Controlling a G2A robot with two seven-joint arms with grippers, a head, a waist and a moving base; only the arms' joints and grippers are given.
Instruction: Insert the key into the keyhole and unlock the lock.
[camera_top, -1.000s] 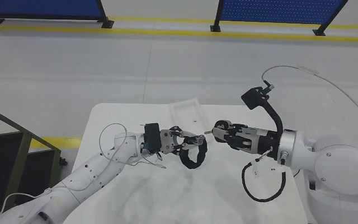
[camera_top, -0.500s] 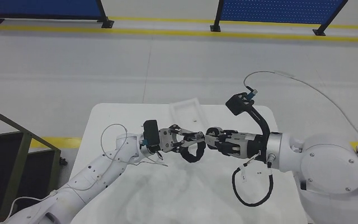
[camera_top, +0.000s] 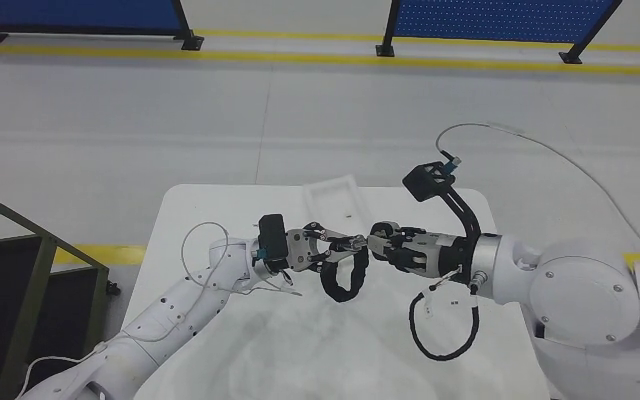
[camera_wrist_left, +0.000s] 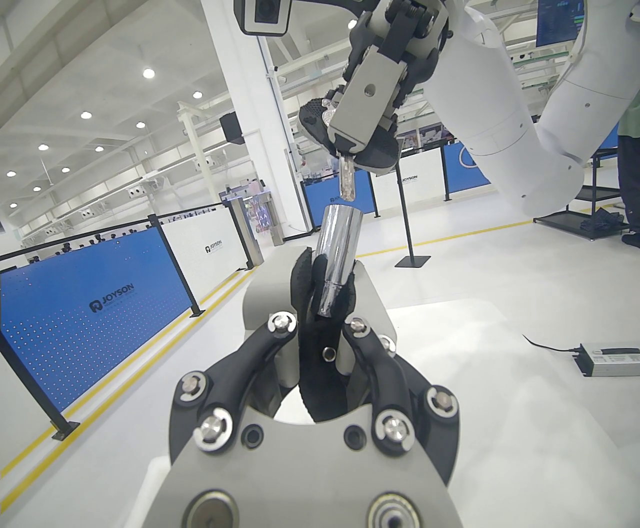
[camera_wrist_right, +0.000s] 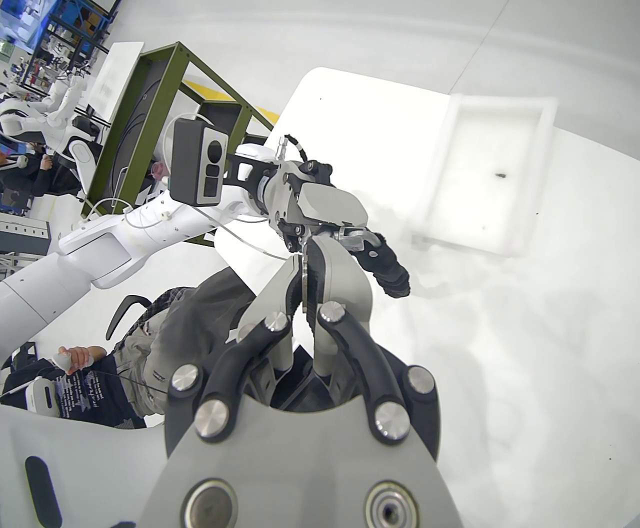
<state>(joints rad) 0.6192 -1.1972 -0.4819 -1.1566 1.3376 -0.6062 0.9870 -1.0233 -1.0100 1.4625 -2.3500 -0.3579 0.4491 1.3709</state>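
My left gripper is shut on the chrome cylinder of the lock, held up above the table with its open end pointing away. The lock's black cable loop hangs below it. Facing it, my right gripper is shut on the metal key. The key's blade points at the cylinder's end, its tip a small gap short of it. In the top view the left gripper and the right gripper meet nose to nose over the table's middle. In the right wrist view the right fingertips hide the key's tip.
A shallow white tray lies at the far edge of the white table. A green metal frame stands beside the table on the left arm's side. The right arm's black cable droops toward the tabletop.
My right arm has moved toward the left gripper, bringing the key from a clear gap up close to the lock's end. The left gripper with the lock has barely shifted.
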